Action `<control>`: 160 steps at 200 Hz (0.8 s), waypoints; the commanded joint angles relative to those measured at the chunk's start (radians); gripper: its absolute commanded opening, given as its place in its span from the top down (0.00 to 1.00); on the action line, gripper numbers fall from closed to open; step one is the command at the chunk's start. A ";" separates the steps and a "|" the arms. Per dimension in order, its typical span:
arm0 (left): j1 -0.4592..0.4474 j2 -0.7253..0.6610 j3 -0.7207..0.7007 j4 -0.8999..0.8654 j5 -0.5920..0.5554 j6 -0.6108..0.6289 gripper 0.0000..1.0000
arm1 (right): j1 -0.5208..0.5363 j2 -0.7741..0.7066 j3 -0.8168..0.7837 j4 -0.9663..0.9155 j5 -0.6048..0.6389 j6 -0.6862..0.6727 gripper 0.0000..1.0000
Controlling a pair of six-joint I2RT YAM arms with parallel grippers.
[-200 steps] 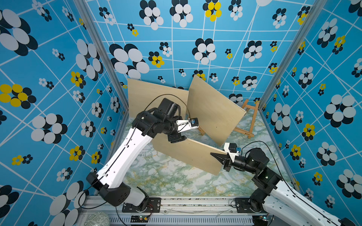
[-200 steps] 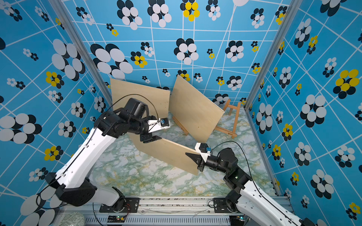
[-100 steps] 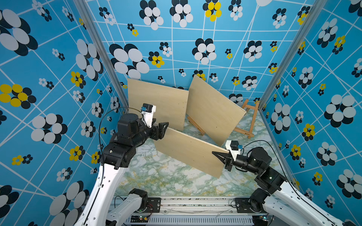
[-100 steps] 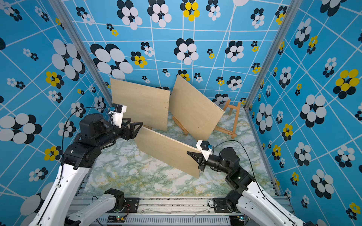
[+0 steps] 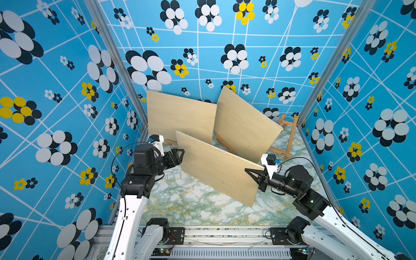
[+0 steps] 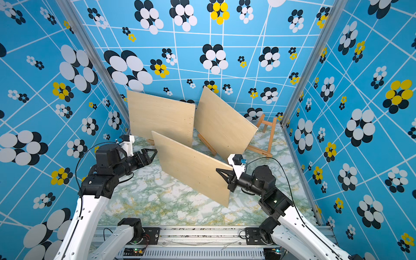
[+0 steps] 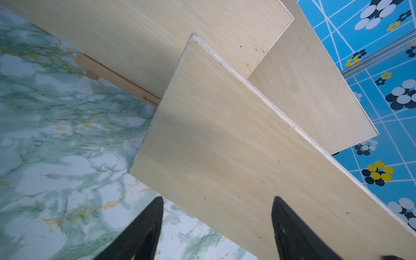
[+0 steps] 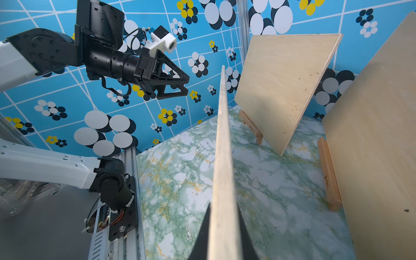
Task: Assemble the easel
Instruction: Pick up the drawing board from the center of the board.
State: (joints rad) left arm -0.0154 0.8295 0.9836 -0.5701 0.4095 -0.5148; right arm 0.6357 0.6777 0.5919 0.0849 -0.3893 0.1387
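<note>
A bare wooden easel (image 5: pixel 290 137) (image 6: pixel 269 135) stands at the back right corner. My right gripper (image 5: pixel 247 171) (image 6: pixel 218 171) (image 8: pixel 224 204) is shut on the right edge of a plywood board (image 5: pixel 216 166) (image 6: pixel 191 166) (image 7: pixel 225 146) (image 8: pixel 222 157), holding it on edge and tilted above the table. My left gripper (image 5: pixel 181 153) (image 6: pixel 154 151) (image 7: pixel 218 198) (image 8: pixel 187 86) is open beside the board's left edge, not touching it, with nothing between its fingers.
Two more plywood boards (image 5: pixel 180 117) (image 5: pixel 245 123) lean on small easels at the back; their wooden ledges (image 8: pixel 251 127) (image 8: pixel 328 177) show under them. The marbled tabletop (image 5: pixel 191 202) is walled by patterned blue panels. A metal rail (image 5: pixel 225 234) runs along the front.
My left arm has swung back from above the held board, to the left and down; its open gripper now sits by the board's left edge. The right gripper still holds the board.
</note>
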 commanded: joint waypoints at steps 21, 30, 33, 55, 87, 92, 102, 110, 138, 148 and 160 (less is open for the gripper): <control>0.038 -0.051 -0.107 0.074 0.059 -0.092 0.23 | -0.037 -0.065 0.095 0.218 0.016 0.105 1.00; 0.040 -0.053 -0.134 0.095 0.068 -0.111 0.23 | -0.046 -0.069 0.097 0.239 0.020 0.133 1.00; 0.041 -0.054 -0.144 0.104 0.069 -0.118 0.23 | -0.049 -0.072 0.098 0.243 0.020 0.142 1.00; 0.045 -0.064 -0.226 0.178 0.093 -0.195 0.23 | -0.071 -0.076 0.111 0.267 0.036 0.208 1.00; 0.045 -0.093 -0.361 0.268 0.121 -0.290 0.24 | -0.089 -0.081 0.124 0.309 0.065 0.272 1.00; 0.044 -0.097 -0.377 0.268 0.123 -0.298 0.23 | -0.090 -0.081 0.129 0.309 0.070 0.276 1.00; 0.043 -0.106 -0.408 0.283 0.132 -0.317 0.23 | -0.091 -0.079 0.134 0.318 0.081 0.288 1.00; 0.040 -0.116 -0.435 0.298 0.139 -0.337 0.23 | -0.091 -0.078 0.134 0.339 0.084 0.297 1.00; 0.017 -0.159 -0.511 0.334 0.141 -0.388 0.23 | -0.093 -0.065 0.151 0.402 0.083 0.344 1.00; -0.002 -0.166 -0.530 0.348 0.134 -0.404 0.23 | -0.093 -0.054 0.164 0.423 0.075 0.362 1.00; -0.032 -0.171 -0.549 0.375 0.121 -0.423 0.23 | -0.093 -0.045 0.181 0.447 0.066 0.376 1.00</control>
State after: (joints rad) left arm -0.0029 0.6773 0.4679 -0.2798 0.5282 -0.8768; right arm 0.5465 0.6552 0.6411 0.1001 -0.3012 0.4179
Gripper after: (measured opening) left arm 0.769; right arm 0.099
